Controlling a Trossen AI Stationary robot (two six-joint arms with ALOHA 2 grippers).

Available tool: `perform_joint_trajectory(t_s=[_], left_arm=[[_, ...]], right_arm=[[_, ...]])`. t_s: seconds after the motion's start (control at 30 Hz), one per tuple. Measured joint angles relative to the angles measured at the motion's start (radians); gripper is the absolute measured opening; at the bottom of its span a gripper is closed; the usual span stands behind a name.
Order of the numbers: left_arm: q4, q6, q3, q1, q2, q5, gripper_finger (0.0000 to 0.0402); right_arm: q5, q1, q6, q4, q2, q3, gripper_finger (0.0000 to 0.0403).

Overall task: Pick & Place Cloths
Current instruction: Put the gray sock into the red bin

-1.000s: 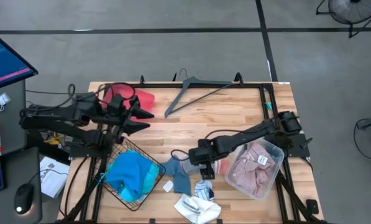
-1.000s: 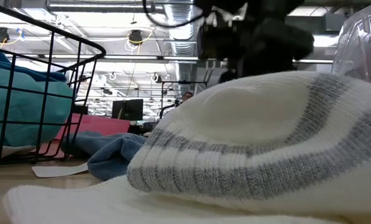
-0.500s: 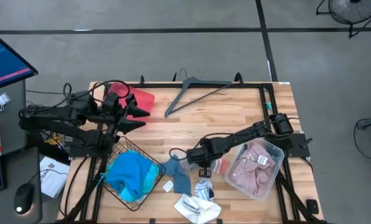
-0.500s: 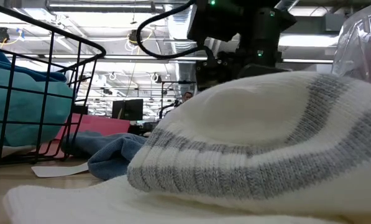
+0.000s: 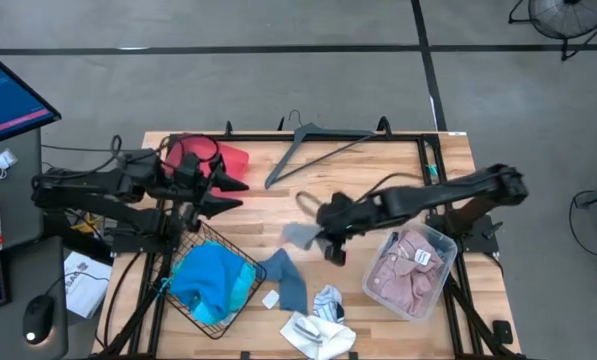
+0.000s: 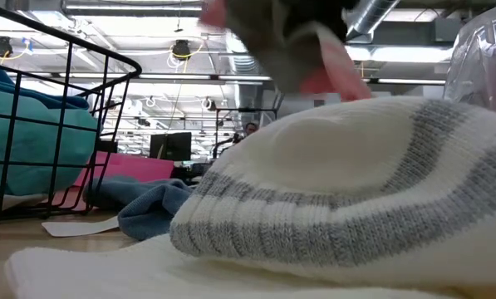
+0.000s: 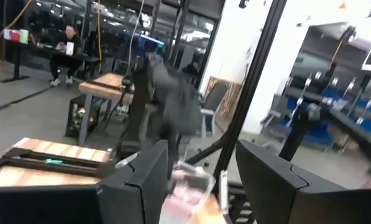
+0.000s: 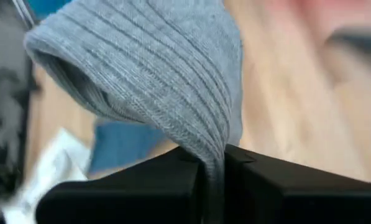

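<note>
My right gripper (image 5: 316, 231) is shut on a grey ribbed sock (image 8: 160, 68) above the middle of the table. In the low view the sock (image 6: 285, 37) is a blur high up, with its coral tip (image 6: 335, 73) hanging. My left gripper (image 5: 234, 193) is open and empty at the far left, near the red tray (image 5: 233, 158). A turquoise cloth (image 5: 211, 278) lies in the wire basket (image 5: 240, 303). A blue-grey cloth (image 5: 288, 280) and white cloths (image 5: 316, 332) lie on the table near the front edge. The pink checked cloth (image 5: 403, 272) lies in a clear tub (image 5: 444, 243). My right gripper pinches the grey sock between its two fingers, on a gathered fold of the ribbed knit (image 8: 217, 148). The sock's open cuff (image 8: 67, 65) stands out beyond the fingertips. The sock is lifted clear of the table; its coral tip hangs down in the low view.
A grey clothes hanger (image 5: 313, 145) lies at the far edge. A white sock with grey stripes (image 6: 339, 191) fills the low view's foreground. A white tag (image 5: 270, 298) lies by the basket. Bare wood shows in the table's middle, far of the right gripper.
My right gripper has taken the grey sock from the table beside the clear tub and lifted it up and toward the far edge. The sock now hangs clear of the table, and its coral tip has left the wood.
</note>
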Motion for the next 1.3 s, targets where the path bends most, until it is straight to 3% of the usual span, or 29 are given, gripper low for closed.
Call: perform_joint_trajectory(t_s=[0.27,0.47,0.73,0.87,1.13,1.3], left_arm=[[0.008,0.112,0.0,0.0,0.131,0.0,0.0182],[0.121,0.159,0.0,0.0,0.232,0.008,0.0237],[0.251,0.214,0.0,0.0,0.305,0.006,0.0304],[0.262,0.211,0.0,0.0,0.342,0.005,0.0313],[0.463,0.185,0.0,0.0,0.428,0.005,0.0314],[0.489,0.169,0.0,0.0,0.448,0.005,0.0314]], right_arm=[[0.061,-0.001,-0.015,0.242,-0.175,0.0,0.0004],[0.058,0.001,-0.055,0.374,-0.208,0.001,0.0004],[0.007,0.008,-0.057,0.382,-0.197,0.0,0.0004],[0.004,0.008,-0.057,0.385,-0.198,0.0,0.0004],[0.003,0.007,-0.06,0.384,-0.171,0.001,0.0004],[-0.055,0.009,-0.057,0.411,-0.126,0.0,0.0004]])
